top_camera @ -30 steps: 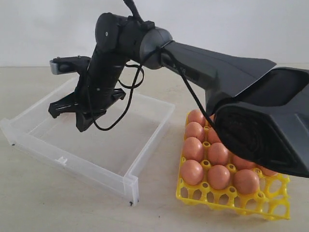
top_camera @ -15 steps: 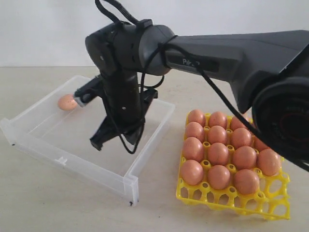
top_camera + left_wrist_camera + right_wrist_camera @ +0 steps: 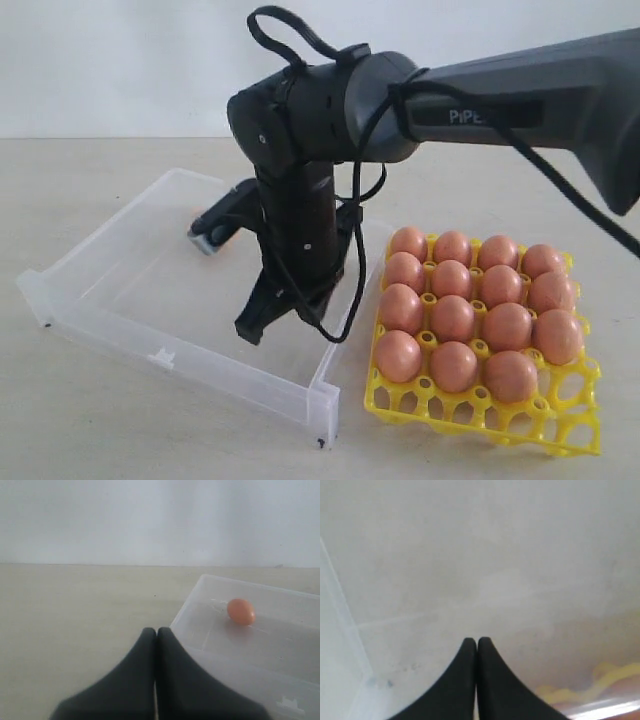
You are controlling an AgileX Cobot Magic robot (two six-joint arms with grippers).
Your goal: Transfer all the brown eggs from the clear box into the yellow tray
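Inside the clear box (image 3: 215, 372), right pincer (image 3: 252, 328) hangs shut and empty; one brown egg (image 3: 241, 611) lies on the box floor. Left pincer (image 3: 156, 636) shut, outside box. Yellow tray (image 3: 470, 412) beside box.

Fifteen brown eggs (image 3: 452, 317) sit in the yellow tray (image 3: 480, 415). One egg (image 3: 241, 611) lies inside the clear box (image 3: 140, 270) just beside it.

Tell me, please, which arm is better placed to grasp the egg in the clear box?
Probably right: the shut right gripper hangs inside the clear box, near the yellow tray. The left gripper sits outside the box wall, facing the egg.
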